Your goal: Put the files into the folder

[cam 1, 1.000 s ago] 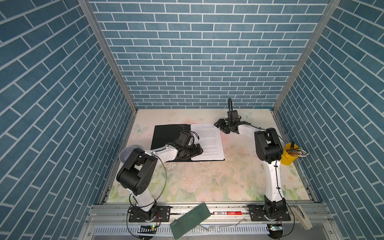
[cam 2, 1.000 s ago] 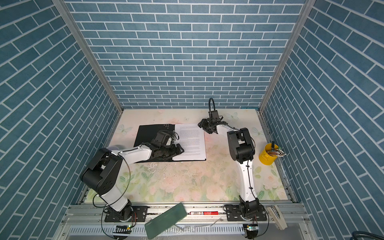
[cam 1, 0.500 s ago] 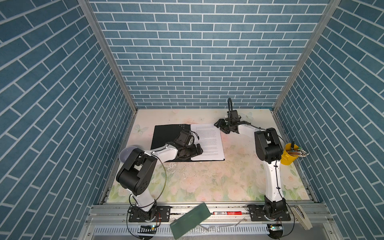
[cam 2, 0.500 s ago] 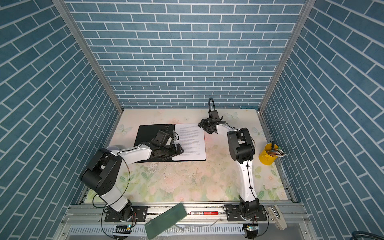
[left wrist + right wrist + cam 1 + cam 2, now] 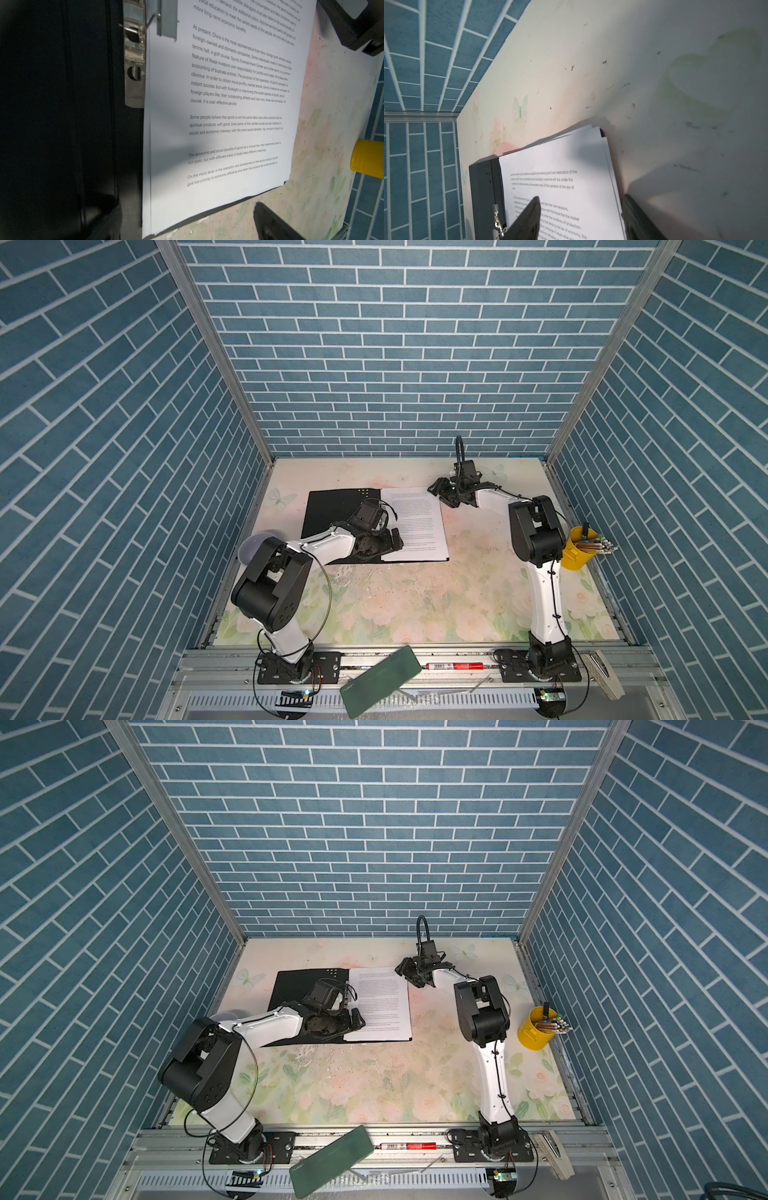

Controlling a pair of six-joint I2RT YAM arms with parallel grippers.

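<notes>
In both top views the folder (image 5: 332, 510) (image 5: 297, 986) lay open, black inside up, toward the back of the floral counter (image 5: 415, 605) (image 5: 374, 1081). The files (image 5: 415, 522) (image 5: 382, 1002) were stacked on its right half. The left jaws stood apart, low over the folder's near edge at the files' inner margin, clamping nothing. The right jaws hung at the files' far right corner. A yellow cup (image 5: 577, 558) stood near the counter's right edge.

In the left wrist view the files (image 5: 228, 124) lay flat, printed text up. A metal spine clip (image 5: 135, 62) sat just beside their inner edge on the black folder (image 5: 62, 104). The jaws were spread wide and held nothing.

In the right wrist view the jaws were apart, one over the printed text of the files (image 5: 560, 176), the other over bare counter (image 5: 591, 62). The sheets' outer edge ran between them, unclamped. The sheets fanned slightly at the corner.
</notes>
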